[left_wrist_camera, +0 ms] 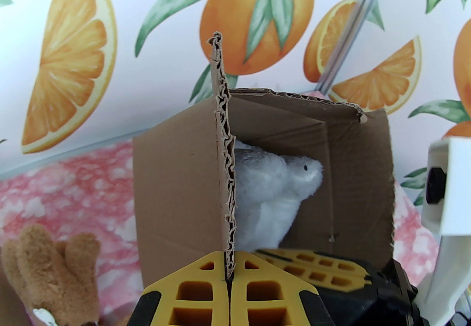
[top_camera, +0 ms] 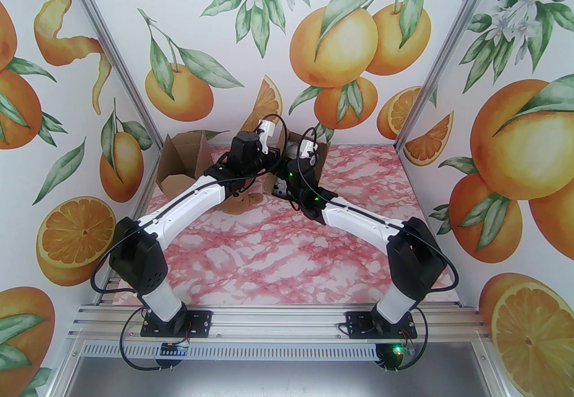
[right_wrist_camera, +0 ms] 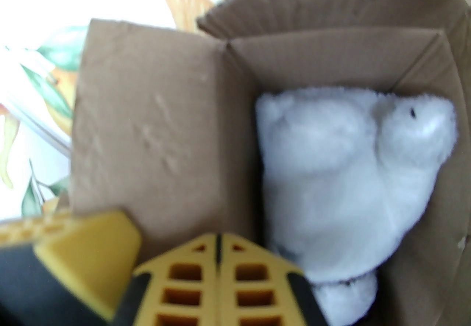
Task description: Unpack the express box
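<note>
The express box [left_wrist_camera: 331, 177] is brown cardboard and stands upright at the back of the table, its opening facing up. Both wrists crowd against this box [top_camera: 321, 157]. A white plush toy [left_wrist_camera: 272, 188] sits inside it; the right wrist view has the toy [right_wrist_camera: 349, 170] against the box's inner wall [right_wrist_camera: 147, 126]. My left gripper [left_wrist_camera: 228, 278] is shut on the ragged edge of an upright flap [left_wrist_camera: 222, 133]. My right gripper [right_wrist_camera: 219, 240] is shut at the box's mouth, just left of the toy; I see nothing between its yellow fingers [left_wrist_camera: 312, 267].
A brown plush toy [top_camera: 240, 203] lies on the pink marbled table [top_camera: 278, 261] under the left arm; it [left_wrist_camera: 48, 273] is just left of the box. A second open cardboard box [top_camera: 181, 164] stands at the back left, against the patterned wall.
</note>
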### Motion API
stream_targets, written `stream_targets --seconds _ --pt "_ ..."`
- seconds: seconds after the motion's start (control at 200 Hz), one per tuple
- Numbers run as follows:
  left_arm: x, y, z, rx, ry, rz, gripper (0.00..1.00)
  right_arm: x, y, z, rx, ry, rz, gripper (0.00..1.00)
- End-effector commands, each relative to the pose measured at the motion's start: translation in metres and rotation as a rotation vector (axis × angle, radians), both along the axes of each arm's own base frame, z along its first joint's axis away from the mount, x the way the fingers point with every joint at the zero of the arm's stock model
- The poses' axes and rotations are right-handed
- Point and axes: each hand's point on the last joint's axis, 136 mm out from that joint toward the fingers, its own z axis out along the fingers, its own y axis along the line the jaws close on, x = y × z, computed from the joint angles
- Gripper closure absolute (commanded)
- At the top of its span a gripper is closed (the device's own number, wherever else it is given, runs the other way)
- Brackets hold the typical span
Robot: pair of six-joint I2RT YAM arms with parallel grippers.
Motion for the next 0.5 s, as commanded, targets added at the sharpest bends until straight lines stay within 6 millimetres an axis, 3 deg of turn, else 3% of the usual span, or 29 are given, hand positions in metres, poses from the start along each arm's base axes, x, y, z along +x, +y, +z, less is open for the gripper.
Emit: stream_targets --seconds 0.0,0.215,0.495 --pt "0.008 0.005 0.035 -0.05 -0.07 0.029 1.0 -0.004 0.008 0.024 -0.003 -0.031 0.041 1.0" --pt "0.017 0.016 0.031 -0.069 -0.05 0.072 1.0 -0.021 0.012 0.053 -0.04 -0.087 0.071 1.0" --pt "0.021 0.03 0.035 -0.084 -0.053 0.119 1.0 -0.029 0.011 0.068 -0.037 -0.1 0.093 1.0"
